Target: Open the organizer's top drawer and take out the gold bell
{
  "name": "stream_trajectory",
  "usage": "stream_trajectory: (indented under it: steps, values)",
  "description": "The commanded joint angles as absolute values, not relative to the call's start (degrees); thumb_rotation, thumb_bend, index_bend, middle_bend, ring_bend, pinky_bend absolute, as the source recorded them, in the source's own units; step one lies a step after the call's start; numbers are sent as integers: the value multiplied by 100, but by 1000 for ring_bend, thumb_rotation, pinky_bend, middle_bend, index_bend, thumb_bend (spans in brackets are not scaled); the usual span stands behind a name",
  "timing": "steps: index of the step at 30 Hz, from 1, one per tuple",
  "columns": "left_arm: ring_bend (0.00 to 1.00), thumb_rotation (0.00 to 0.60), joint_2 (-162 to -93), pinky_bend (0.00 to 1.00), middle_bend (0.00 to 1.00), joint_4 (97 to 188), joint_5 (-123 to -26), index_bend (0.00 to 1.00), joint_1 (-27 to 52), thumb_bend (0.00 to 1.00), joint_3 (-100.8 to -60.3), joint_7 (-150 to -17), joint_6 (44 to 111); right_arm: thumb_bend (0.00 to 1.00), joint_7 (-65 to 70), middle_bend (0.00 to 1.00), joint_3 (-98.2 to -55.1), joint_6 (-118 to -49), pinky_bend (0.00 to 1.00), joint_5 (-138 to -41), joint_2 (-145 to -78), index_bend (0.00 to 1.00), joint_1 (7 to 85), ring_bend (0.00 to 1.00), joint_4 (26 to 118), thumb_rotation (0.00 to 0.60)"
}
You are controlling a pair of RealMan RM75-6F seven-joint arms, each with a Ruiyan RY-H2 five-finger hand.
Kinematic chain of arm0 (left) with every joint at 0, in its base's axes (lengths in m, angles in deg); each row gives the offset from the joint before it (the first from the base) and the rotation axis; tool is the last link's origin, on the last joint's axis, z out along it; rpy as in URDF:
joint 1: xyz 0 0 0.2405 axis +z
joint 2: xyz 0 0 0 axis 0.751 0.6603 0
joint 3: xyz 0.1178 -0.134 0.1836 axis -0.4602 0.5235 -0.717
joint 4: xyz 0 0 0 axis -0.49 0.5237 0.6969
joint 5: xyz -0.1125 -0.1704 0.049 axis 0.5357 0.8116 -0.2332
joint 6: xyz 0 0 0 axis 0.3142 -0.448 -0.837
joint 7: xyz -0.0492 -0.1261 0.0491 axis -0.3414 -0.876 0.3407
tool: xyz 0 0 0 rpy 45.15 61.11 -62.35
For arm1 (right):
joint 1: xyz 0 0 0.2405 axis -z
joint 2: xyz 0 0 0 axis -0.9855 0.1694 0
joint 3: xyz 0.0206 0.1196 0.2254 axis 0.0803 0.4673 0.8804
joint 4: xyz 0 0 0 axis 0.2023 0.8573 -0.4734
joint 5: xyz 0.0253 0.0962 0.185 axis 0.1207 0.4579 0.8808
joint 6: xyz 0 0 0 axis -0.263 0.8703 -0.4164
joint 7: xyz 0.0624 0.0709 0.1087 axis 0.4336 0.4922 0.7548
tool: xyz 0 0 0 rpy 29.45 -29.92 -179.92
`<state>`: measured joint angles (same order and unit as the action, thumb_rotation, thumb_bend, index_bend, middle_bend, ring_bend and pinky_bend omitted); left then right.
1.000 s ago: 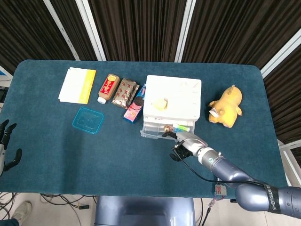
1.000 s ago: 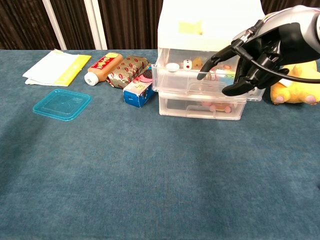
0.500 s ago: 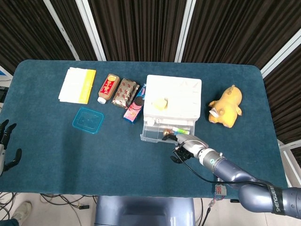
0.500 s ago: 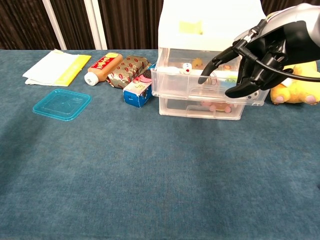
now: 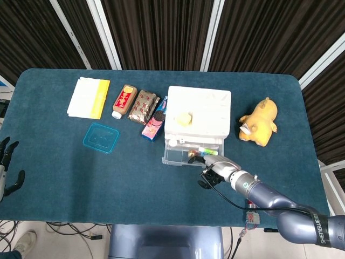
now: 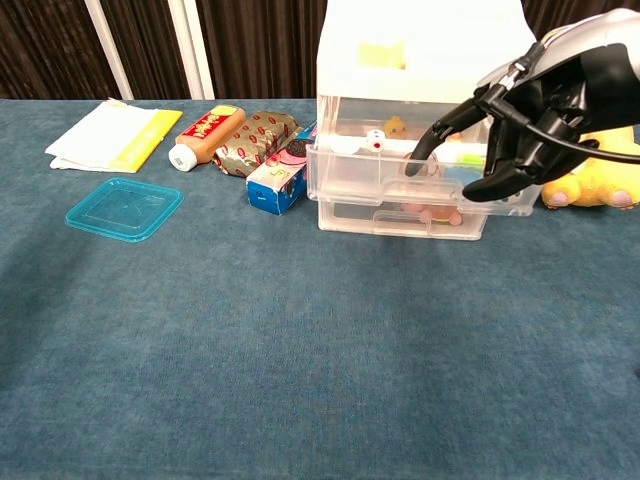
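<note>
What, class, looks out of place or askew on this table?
Little stands out. The organizer's top drawer juts forward past the drawer below, but the right hand is at it, so that is the work. The blue lid lies alone, with no matching container in view.

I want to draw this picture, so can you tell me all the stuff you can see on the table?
Table: one, dark blue cloth top.
Drawer box: one, white top, clear drawers, middle; top drawer pulled partly out.
Gold bell: one, small, in the open drawer.
Dice: one, white, in the open drawer.
Paper pad: one, white and yellow, far left.
Bottle: one, red label, lying by the pad.
Snack packet: one, brown and red, beside the bottle.
Small carton: one, blue and pink, against the drawer box.
Lid: one, clear blue, square, front left.
Plush toy: one, yellow, right.
Left hand: black, at the left edge, holding nothing.
Right hand: black, a finger hooked over the open drawer's front.
</note>
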<state>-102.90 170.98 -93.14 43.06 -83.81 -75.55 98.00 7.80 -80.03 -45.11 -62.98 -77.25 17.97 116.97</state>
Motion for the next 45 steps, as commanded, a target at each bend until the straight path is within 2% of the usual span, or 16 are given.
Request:
stream_trajectory:
  steps: [1, 45]
  values:
    - [0, 600, -10292, 0, 5, 17095, -9313, 73, 4306, 422, -8381, -7554, 9799, 468, 825, 990, -7995, -4467, 1000, -6341, -7699, 227, 1805, 1000, 11698, 600]
    - [0, 600, -10288, 0, 5, 17095, -9312, 73, 4305, 422, -8381, -7549, 9798, 468, 1118, 989, -8113, -4266, 1000, -6739, -7546, 227, 1798, 1000, 11750, 600]
